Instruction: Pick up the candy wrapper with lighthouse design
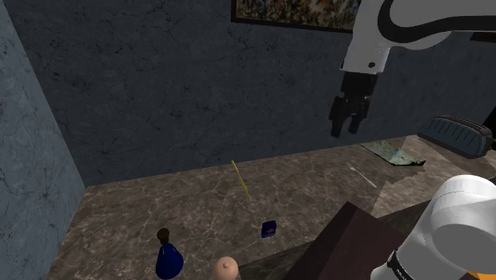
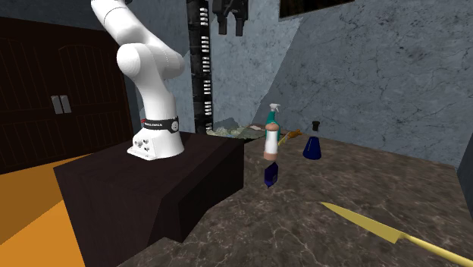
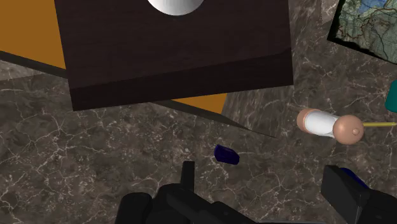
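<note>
Candy wrapper (image 1: 269, 229): small, glossy dark-blue packet, lying on bare desk (image 1: 143, 207) of dark veined stone, near the dark box stand (image 2: 151, 190) on the shoulder view's left, with open room all round. Blue flask (image 1: 168, 258) and thin yellow stick (image 1: 240, 179) lie apart. Claw (image 1: 346, 126): black, fingers spread, holding nothing, high above the desk. Mottled blue-grey wall (image 1: 159, 79) at the far side.

Dark blue, design not legible: candy wrapper (image 1: 269, 229). Dark brown, marbled with pale veins: counter (image 1: 143, 208). Deep blue with black stopper: flask (image 1: 168, 259), at 8 o'clock of the candy wrapper in the shoulder view. White with peach ends: bottle (image 3: 331, 125). Yellow: knife (image 2: 371, 224). Blackish brown: stand (image 2: 151, 186). Orange: floor (image 2: 30, 227).
</note>
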Controlling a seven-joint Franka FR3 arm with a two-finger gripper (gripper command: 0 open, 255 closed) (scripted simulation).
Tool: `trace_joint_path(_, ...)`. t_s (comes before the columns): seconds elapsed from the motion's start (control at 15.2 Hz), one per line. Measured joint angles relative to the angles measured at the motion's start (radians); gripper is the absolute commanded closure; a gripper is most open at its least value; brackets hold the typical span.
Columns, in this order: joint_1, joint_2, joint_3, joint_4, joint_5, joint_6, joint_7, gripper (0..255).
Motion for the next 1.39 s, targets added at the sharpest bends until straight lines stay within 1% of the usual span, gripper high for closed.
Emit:
trace_joint_path(0.13,0.0,-0.005,0.003,-0.02,0.001,0.018,0.002,0)
trace_joint_path(0.26,0.002,-0.006,0.016,-0.07,0.007,0.077,0.011,0)
trace_joint_path(0.46,0.006,-0.005,0.036,-0.168,0.017,0.195,0.023,0)
trace_joint_path(0.79,0.024,0.038,0.083,-0.308,0.046,0.415,0.056,0)
trace_joint_path(0.92,0.029,0.073,0.098,-0.354,0.056,0.511,0.063,0)
trace_joint_path(1.19,0.04,0.194,0.126,-0.427,0.076,0.73,0.073,0)
trace_joint_path(1.39,0.047,0.302,0.146,-0.452,0.088,0.884,0.082,0)
